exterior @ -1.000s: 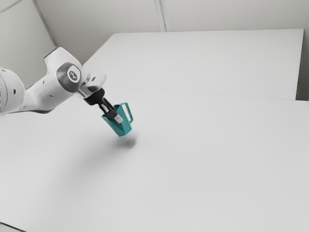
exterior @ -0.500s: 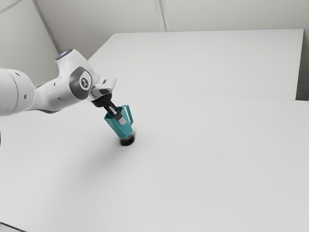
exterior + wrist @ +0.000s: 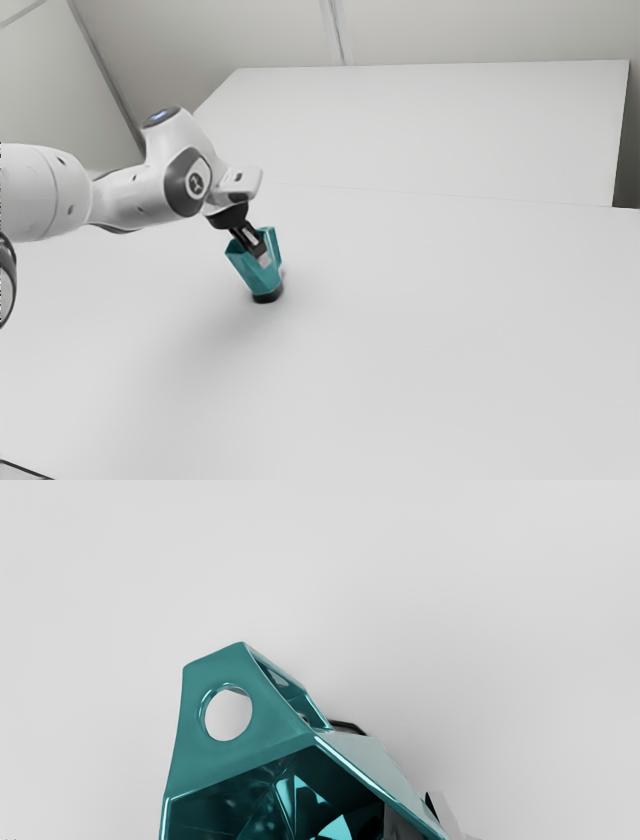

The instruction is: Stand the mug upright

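One illegible emblem (image 3: 196,183) marks the arm (image 3: 125,196), its pincer (image 3: 264,258) clamped on the teal mug (image 3: 262,279).

table (image 3: 420,350) beneath mug (image 3: 259,279) | jaws astride mug's wall: one inside, one outside

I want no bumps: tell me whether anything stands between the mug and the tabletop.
Nothing visible does: the gripper holds the mug by its wall, and the dark patch near the tabletop looks like shadow or base.
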`<move>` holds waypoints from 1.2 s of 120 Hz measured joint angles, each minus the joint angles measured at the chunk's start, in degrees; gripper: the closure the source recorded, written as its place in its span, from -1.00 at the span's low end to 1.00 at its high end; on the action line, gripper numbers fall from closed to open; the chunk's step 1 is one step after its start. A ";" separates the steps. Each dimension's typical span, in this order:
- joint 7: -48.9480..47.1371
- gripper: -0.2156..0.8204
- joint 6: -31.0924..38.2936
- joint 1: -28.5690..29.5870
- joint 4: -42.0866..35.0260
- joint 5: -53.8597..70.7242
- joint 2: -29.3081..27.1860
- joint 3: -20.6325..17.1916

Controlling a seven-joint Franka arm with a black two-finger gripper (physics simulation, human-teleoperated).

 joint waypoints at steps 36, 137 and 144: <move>-3.45 0.93 0.64 0.03 0.27 0.27 1.83 -0.36; -7.84 0.25 -2.31 -0.29 6.84 9.44 -4.21 -0.36; -8.44 0.12 -3.82 -0.10 8.49 10.90 -4.62 -0.39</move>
